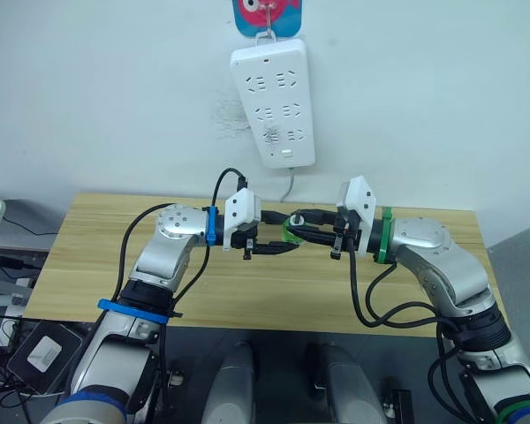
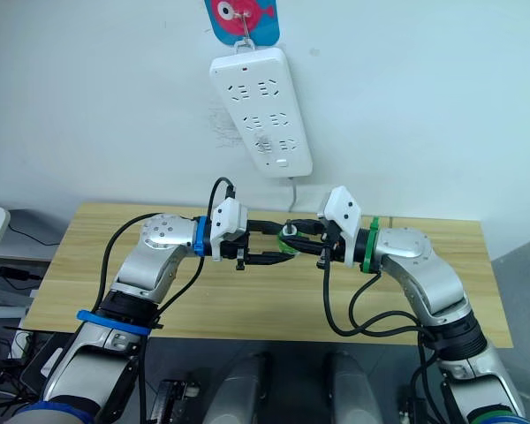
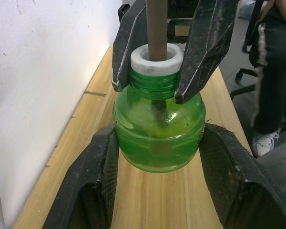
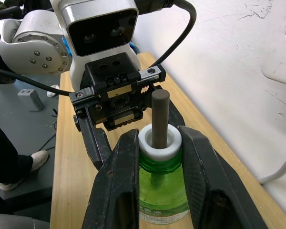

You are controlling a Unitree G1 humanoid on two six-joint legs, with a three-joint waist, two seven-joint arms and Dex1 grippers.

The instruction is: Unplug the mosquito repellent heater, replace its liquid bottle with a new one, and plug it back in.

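Left end effector [image 3: 157, 157] fingers straddle green liquid bottle [image 3: 158, 129] base, apparently gripped | bottle held over table [image 1: 97, 256], light, smooth, likely slippery; wick fragile | right end effector [image 4: 155, 162] clamps threaded neck, best hold

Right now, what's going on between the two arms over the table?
Both tools are on one green liquid bottle held above the wooden table. The right tool is clamped on its neck just under the white collar, where the brown wick sticks out. The left tool brackets the bottle's wide body. The white power strip hangs on the wall with nothing plugged into its sockets.
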